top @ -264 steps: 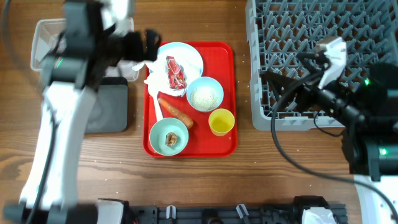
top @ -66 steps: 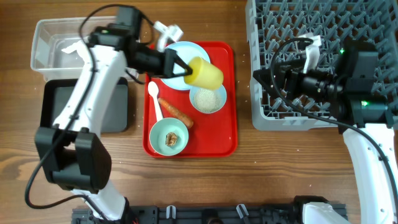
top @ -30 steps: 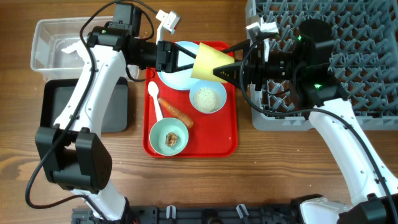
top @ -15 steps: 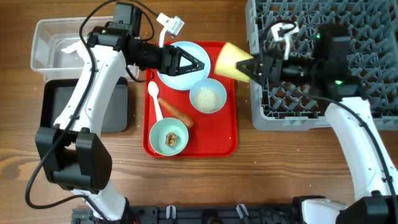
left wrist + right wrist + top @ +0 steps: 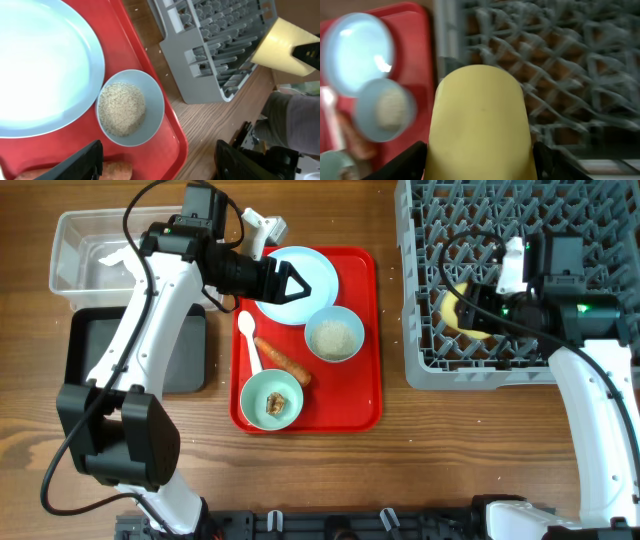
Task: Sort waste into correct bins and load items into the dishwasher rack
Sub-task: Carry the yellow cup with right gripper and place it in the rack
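My right gripper (image 5: 470, 305) (image 5: 480, 162) is shut on the small yellow cup (image 5: 455, 310) (image 5: 480, 115) and holds it on its side over the left part of the grey dishwasher rack (image 5: 560, 240) (image 5: 560, 75). My left gripper (image 5: 303, 283) (image 5: 160, 167) is open and empty above the pale-blue plate (image 5: 315, 265) (image 5: 40, 65). On the red tray (image 5: 355, 405) sit a pale bowl of rice (image 5: 333, 335) (image 5: 130, 107), an orange carrot (image 5: 283, 361), a white spoon (image 5: 247, 335) and a teal bowl (image 5: 252, 395) with a brown lump (image 5: 275, 404). No red wrapper shows.
A clear tub (image 5: 70, 230) stands at the far left with a black tray (image 5: 180, 350) in front of it. The left arm reaches over both. The rack fills the far right of the table. The cup also shows in the left wrist view (image 5: 282, 47).
The right gripper took the yellow cup from the left gripper and carried it right, from the tray's edge to over the rack. The left gripper opened and stayed above the plate.
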`<state>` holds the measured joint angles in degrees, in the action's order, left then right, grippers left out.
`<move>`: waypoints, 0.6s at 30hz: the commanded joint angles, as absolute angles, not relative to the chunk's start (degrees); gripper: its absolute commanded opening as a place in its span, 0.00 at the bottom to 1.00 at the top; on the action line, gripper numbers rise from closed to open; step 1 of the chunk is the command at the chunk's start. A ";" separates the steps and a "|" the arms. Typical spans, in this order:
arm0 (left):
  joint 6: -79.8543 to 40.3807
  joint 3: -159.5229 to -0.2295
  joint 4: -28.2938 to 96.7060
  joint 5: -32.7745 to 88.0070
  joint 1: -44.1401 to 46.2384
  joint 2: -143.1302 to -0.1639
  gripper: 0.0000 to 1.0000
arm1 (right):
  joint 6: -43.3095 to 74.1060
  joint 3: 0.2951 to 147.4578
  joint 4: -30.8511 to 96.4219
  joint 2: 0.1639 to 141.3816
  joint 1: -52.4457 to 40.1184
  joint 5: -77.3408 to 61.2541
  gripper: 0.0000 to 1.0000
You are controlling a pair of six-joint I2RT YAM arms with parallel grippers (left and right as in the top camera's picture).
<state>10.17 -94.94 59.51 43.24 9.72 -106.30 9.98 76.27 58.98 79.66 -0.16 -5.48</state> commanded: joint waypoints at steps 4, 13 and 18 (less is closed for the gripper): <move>9.85 -95.18 59.35 41.89 10.15 -105.75 0.71 | 13.63 77.25 60.69 84.42 0.03 6.87 0.47; 10.07 -94.72 59.29 41.87 10.28 -105.75 0.73 | 14.55 77.25 62.48 91.77 0.69 7.16 0.48; 10.11 -94.72 59.22 41.87 10.28 -105.75 0.75 | 13.96 77.25 61.54 93.56 0.69 4.73 0.73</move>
<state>10.17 -94.94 59.48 41.80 10.02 -106.30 13.65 76.29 62.13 92.49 0.49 5.61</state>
